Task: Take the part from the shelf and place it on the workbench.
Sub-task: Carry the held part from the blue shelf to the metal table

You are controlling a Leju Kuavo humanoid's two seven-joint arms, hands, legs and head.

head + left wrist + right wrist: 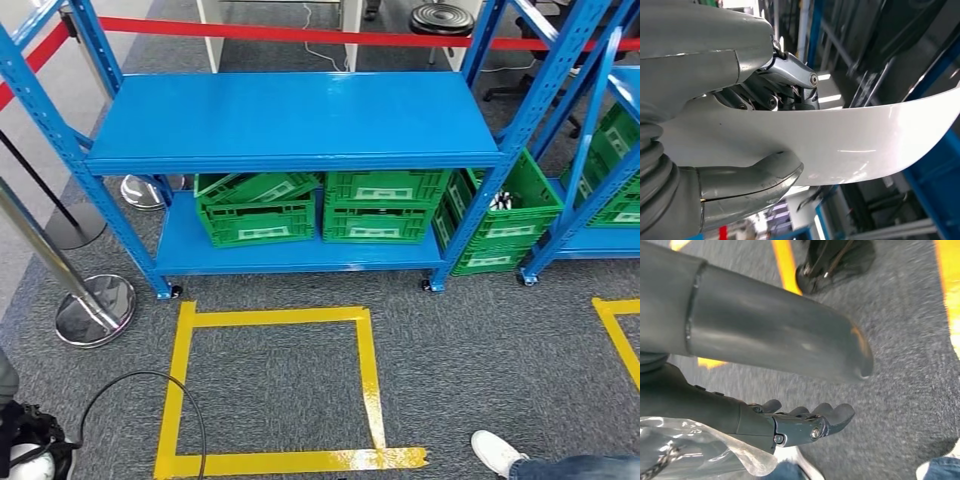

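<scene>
Crates (255, 215) sit on the rack's lower shelf (226, 255), behind a taped floor square (275, 390).

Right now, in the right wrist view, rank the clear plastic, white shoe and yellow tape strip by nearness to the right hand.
1. clear plastic: against the right hand itself.
2. white shoe: on the carpet, under the fingers.
3. yellow tape strip: on the carpet, beyond the thumb.

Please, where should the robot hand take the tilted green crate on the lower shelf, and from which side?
Probably its front rim, coming from the front: the tilted green crate lies aslant on the crate below, close under the upper shelf board.
</scene>
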